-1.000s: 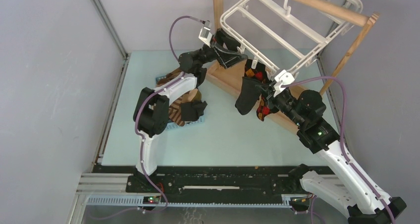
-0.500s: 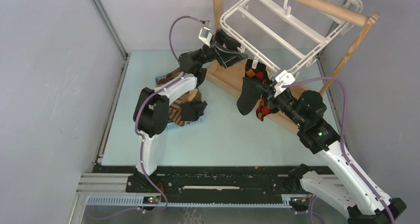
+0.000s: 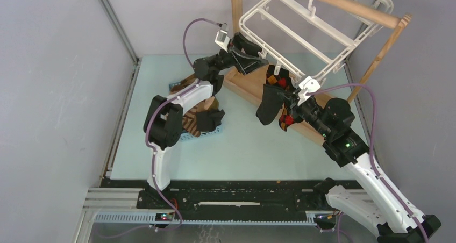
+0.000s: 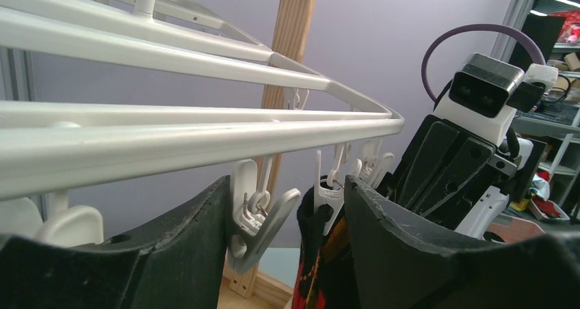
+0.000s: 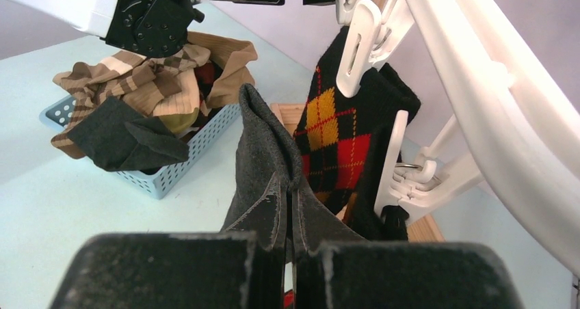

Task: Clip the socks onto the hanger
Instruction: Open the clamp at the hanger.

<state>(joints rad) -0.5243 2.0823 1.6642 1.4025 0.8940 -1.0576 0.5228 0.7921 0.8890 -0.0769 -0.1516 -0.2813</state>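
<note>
**Hanger [image 4: 205, 141] on the rail [image 3: 349, 6], basket [image 5: 195, 148] on the table [image 3: 242, 151]**

The hanger is hung from the stand's rail at the table's far right. To its left, socks [image 5: 143, 83] are piled in the basket. A clipped sock [image 5: 335, 145] is hung under the hanger's near edge, and a second sock [image 5: 263, 158] is pinched just beside it in the right gripper [image 5: 291, 254]. A clip [image 4: 256, 213] is straddled by the left gripper [image 4: 287, 227].

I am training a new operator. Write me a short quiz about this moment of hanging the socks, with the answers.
1. True or false: the right pincer is shut on a plain dark sock.
2. What hangs between the fingers of the open left pincer? A: a white clip; B: a sock; C: nothing.
3. Fill in: the argyle sock is already clipped to the ____.
Key: 1 true; 2 A; 3 hanger.
</note>
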